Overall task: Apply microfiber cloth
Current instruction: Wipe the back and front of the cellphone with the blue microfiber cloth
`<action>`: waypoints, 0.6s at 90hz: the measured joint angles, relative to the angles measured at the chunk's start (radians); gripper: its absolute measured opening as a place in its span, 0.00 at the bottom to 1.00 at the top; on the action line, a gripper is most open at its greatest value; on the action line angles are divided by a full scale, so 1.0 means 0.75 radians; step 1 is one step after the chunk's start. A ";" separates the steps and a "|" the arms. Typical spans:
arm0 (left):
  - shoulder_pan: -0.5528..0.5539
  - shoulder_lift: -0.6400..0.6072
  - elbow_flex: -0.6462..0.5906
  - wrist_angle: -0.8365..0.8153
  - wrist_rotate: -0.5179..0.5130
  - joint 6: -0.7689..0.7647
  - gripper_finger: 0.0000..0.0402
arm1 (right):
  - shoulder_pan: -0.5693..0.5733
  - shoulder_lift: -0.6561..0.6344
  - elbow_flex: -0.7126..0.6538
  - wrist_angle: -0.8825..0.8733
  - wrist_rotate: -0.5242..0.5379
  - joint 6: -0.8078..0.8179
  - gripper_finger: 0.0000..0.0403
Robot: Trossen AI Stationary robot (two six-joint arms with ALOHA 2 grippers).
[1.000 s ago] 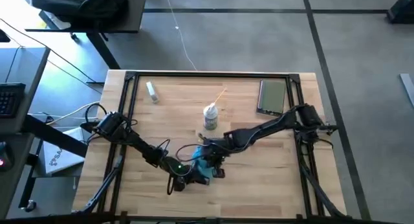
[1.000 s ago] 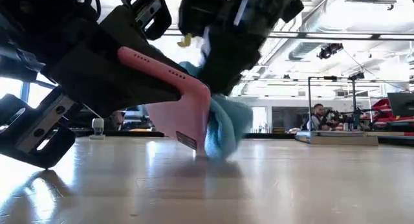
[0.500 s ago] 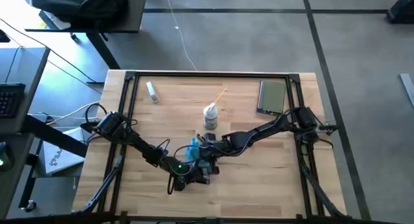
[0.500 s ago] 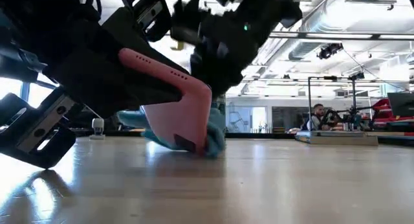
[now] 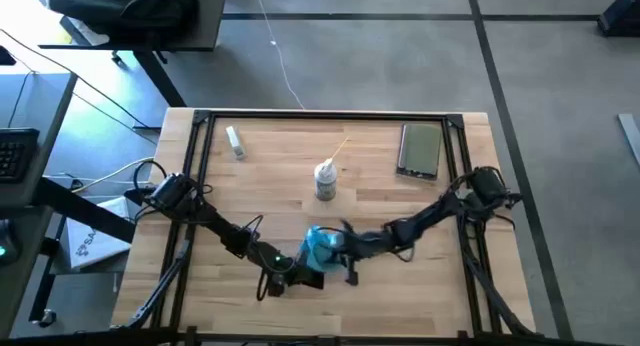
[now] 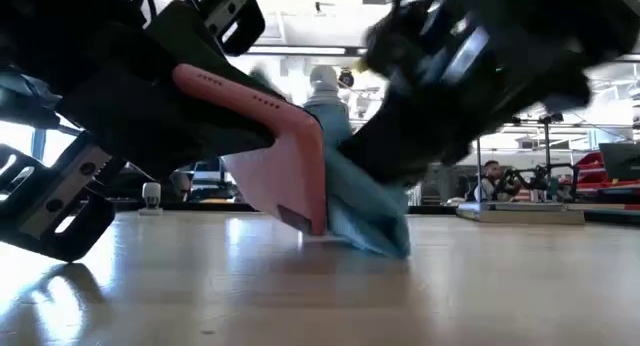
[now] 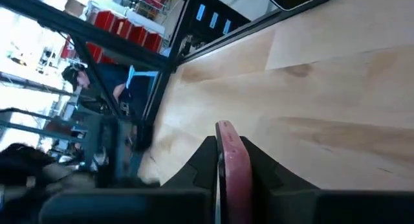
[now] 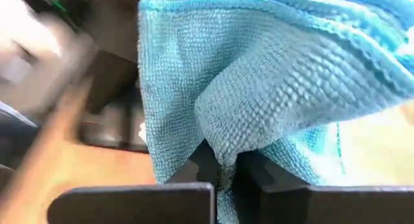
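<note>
Microfiber cloth (image 5: 322, 244): turquoise, rumpled, near-centre of table, draped against the face of a pink-cased phone (image 6: 290, 166); lower folds touch the tabletop in low view.
Cloth in right wrist view (image 8: 272, 88): bunched fold pinched between the two dark fingers.
Right gripper (image 5: 338, 250): clamped on the cloth, just right of it, arm reaching in from the table's right edge.
Phone: pink case, tilted up on one corner, that corner on the wood; edge also visible in left wrist view (image 7: 234, 169).
Left gripper (image 5: 296, 277): fingers closed on the phone's edges, just near-left of the cloth, arm coming in from the left edge.
Spray bottle (image 5: 325, 180): small, clear, upright, centre of table, beyond the cloth, apart from it.
Dark-edged rectangular item: flat, far right of table, well apart from the cloth.
Small white item (image 5: 235, 140): far left of table; cannot tell what it is.
Table (image 5: 400, 296): light wood, dark frame around the edge.
Background: person (image 6: 491, 179) seated far off in the room, low view.
</note>
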 joint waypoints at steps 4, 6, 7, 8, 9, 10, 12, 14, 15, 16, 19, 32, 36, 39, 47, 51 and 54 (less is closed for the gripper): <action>0.000 0.000 0.010 -0.003 0.002 0.014 0.03 | 0.009 0.004 -0.004 0.021 0.002 -0.006 0.00; 0.002 0.000 0.017 -0.005 0.004 0.019 0.03 | 0.011 0.005 -0.004 0.018 0.004 -0.016 0.00; 0.003 0.001 0.021 -0.007 0.007 0.021 0.03 | 0.012 0.006 -0.004 0.015 0.006 -0.023 0.00; 0.005 0.001 0.025 -0.012 0.011 0.023 0.03 | 0.012 0.008 -0.003 0.011 0.008 -0.031 0.00; 0.007 0.001 0.030 -0.017 0.015 0.023 0.03 | 0.013 0.011 0.000 0.009 0.011 -0.038 0.00; 0.009 0.001 0.034 -0.021 0.019 0.023 0.03 | 0.013 0.014 0.003 0.006 0.013 -0.045 0.00; 0.011 0.001 0.043 -0.029 0.026 0.021 0.03 | 0.012 0.020 0.014 0.002 0.014 -0.068 0.00; 0.013 0.001 0.052 -0.036 0.031 0.020 0.03 | 0.010 0.025 0.026 0.002 0.016 -0.094 0.00; 0.013 0.002 0.056 -0.038 0.032 0.021 0.03 | 0.010 0.029 0.033 0.002 0.018 -0.107 0.00; 0.013 0.002 0.060 -0.041 0.033 0.021 0.03 | 0.010 0.032 0.039 0.003 0.019 -0.119 0.00; 0.014 0.003 0.075 -0.058 0.037 0.027 0.03 | 0.006 0.042 0.061 0.006 0.027 -0.155 0.00; 0.014 0.005 0.123 -0.131 0.046 0.069 0.03 | -0.010 0.099 0.126 0.063 0.047 -0.289 0.00; 0.013 0.004 0.128 -0.138 0.048 0.076 0.03 | -0.010 0.127 0.133 0.139 0.050 -0.312 0.00; 0.014 0.004 0.129 -0.136 0.047 0.079 0.03 | -0.010 0.154 0.133 0.217 0.058 -0.318 0.00; 0.015 0.004 0.129 -0.135 0.027 0.118 0.03 | 0.001 0.249 0.134 0.427 0.120 -0.282 0.00; 0.015 0.003 0.129 -0.136 0.012 0.146 0.03 | 0.014 0.307 0.134 0.552 0.162 -0.245 0.00; 0.015 0.003 0.129 -0.136 0.007 0.155 0.03 | 0.027 0.352 0.134 0.643 0.191 -0.223 0.00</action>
